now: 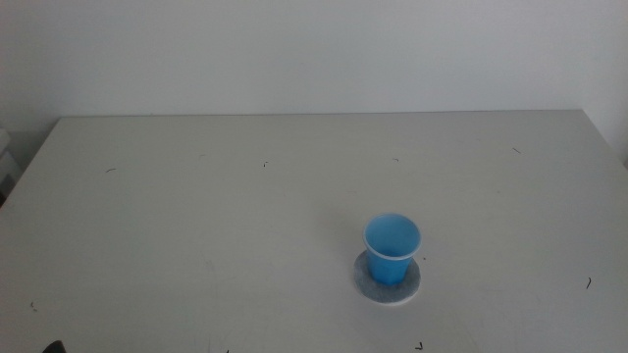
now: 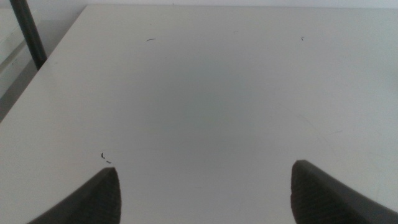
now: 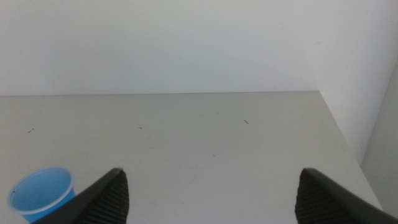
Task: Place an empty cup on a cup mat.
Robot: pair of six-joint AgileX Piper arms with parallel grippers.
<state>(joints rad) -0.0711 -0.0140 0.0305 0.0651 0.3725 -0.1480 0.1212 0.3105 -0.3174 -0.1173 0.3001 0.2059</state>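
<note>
The blue cup (image 1: 392,250) stands upright on the speckled grey cup mat (image 1: 412,288), right of the table's middle and near its front. Its inside looks empty. The cup's rim also shows in the right wrist view (image 3: 40,193); the mat is hidden there. My right gripper (image 3: 211,196) is open and empty, drawn back from the cup; it is out of the middle view. My left gripper (image 2: 205,196) is open and empty over bare table; only a dark tip (image 1: 51,347) shows at the middle view's bottom left edge.
The white table (image 1: 196,216) carries a few small dark marks. A white wall stands behind its far edge. A dark post (image 2: 28,34) stands off the table's edge in the left wrist view.
</note>
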